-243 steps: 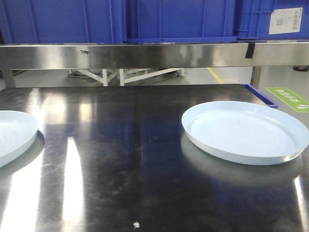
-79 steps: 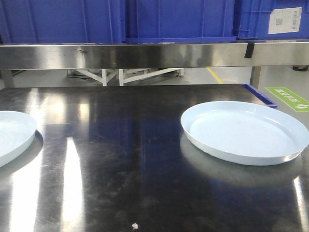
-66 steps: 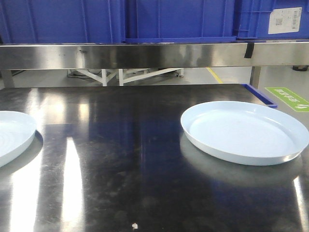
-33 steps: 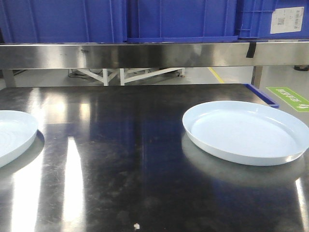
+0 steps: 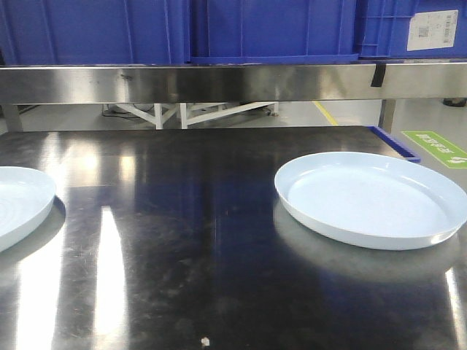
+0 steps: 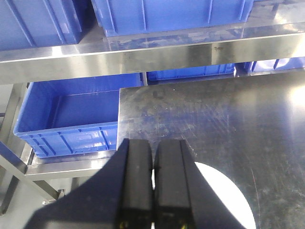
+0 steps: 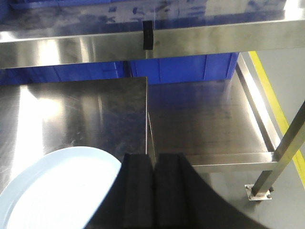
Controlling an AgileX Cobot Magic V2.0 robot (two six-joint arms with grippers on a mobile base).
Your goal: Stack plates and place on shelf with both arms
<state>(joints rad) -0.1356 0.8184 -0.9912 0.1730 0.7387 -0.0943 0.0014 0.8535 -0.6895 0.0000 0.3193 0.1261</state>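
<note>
Two pale-blue plates lie apart on the dark steel table [image 5: 182, 240]. One plate [image 5: 372, 198] sits right of centre. The other plate [image 5: 20, 205] is cut off by the left edge. No arm shows in the front view. In the left wrist view my left gripper [image 6: 153, 142] is shut with nothing in it, above the table's left edge, and a plate [image 6: 226, 198] glares white just to its right. In the right wrist view my right gripper [image 7: 153, 156] is shut and empty, near the table's right edge, with a plate [image 7: 52, 191] just to its left.
A stainless shelf rail [image 5: 233, 82] runs across the back above the table, with blue bins [image 5: 270, 29] on it. A blue crate [image 6: 66, 119] sits lower, left of the table. A lower steel shelf [image 7: 205, 119] and a post [image 7: 283, 148] stand right of it.
</note>
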